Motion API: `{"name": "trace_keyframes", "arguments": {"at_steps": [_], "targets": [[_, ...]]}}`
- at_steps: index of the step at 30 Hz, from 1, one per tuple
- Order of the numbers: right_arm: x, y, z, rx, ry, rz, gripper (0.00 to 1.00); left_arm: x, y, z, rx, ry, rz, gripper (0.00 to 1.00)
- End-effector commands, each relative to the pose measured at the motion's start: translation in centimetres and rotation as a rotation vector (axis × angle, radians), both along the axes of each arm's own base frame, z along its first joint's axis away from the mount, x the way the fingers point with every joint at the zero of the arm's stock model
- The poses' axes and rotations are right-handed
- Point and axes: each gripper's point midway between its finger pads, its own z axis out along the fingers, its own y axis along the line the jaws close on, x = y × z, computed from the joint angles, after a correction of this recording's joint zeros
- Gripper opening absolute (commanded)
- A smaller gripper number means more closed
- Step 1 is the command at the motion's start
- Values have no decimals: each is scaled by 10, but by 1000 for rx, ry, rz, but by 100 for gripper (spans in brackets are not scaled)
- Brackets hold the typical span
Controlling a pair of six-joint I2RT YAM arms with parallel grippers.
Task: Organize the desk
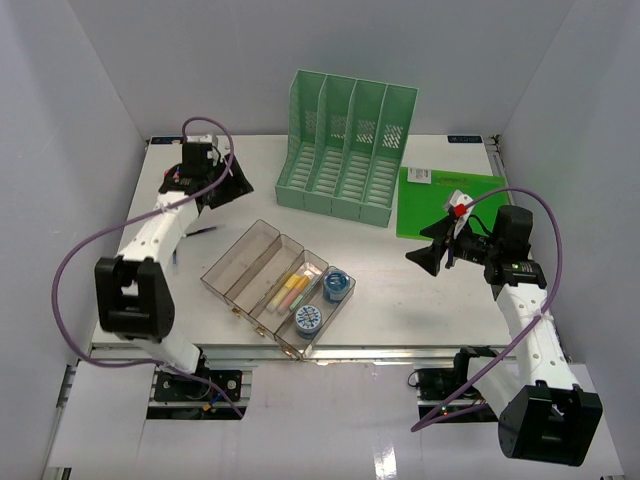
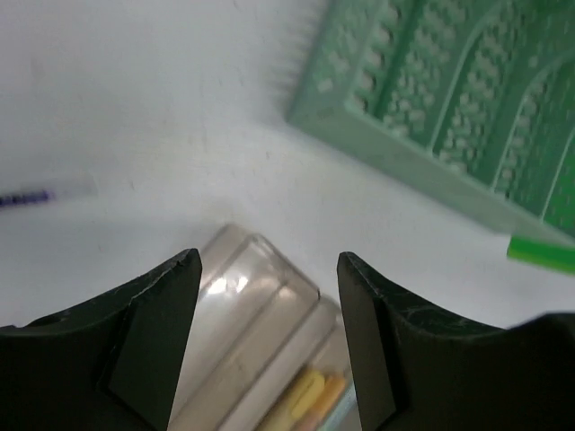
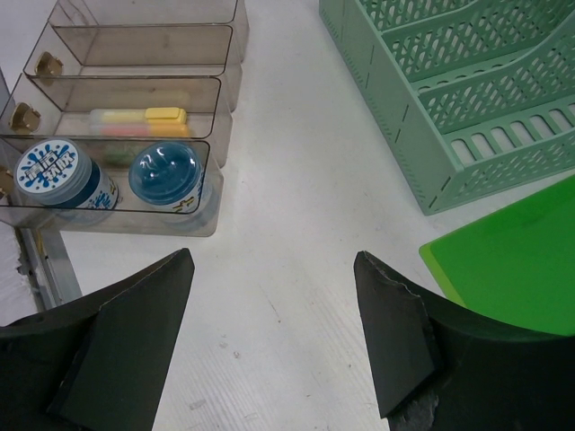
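Overhead, the white counter (image 1: 400, 290) is filling mid-frame; the left gripper (image 1: 228, 186) is hovering upper left, the right gripper (image 1: 432, 258) centre right. Left wrist: jaws are hanging released, the clear tray (image 2: 260, 296) showing between them. Right wrist: jaws are gaping over bare counter.

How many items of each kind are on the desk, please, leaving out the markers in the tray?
Green slotted plastic file rack: 1
Flat green plastic folder: 1
Clear compartmented plastic tray: 1
Round blue tubs: 2
Thin blue pen: 1
Total: 6
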Motion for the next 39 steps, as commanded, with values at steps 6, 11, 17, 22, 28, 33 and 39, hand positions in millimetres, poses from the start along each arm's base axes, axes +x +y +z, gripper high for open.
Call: {"name": "trace_keyframes", "arguments": {"at_steps": [6,11,17,22,28,33,39], "targets": [[0,1,6,5,-38,25,79,114,53,-56,130,133,383,76],[-1,2,6,6,-32,28,79,145,67,-86,198,140,442,77],[0,2,5,5,-30,27,79,170,78,-102,255,115,483,77],[0,1,6,2,-33,26,79,185,91,-115,317,105,500,77],[2,0,3,-4,-28,17,79,192,111,-137,363,120,537,75],[3,-1,1,-7,-23,14,79,193,122,-146,380,123,549,72],[6,-2,-1,-14,-21,5,79,194,123,-157,382,129,540,61]]}}
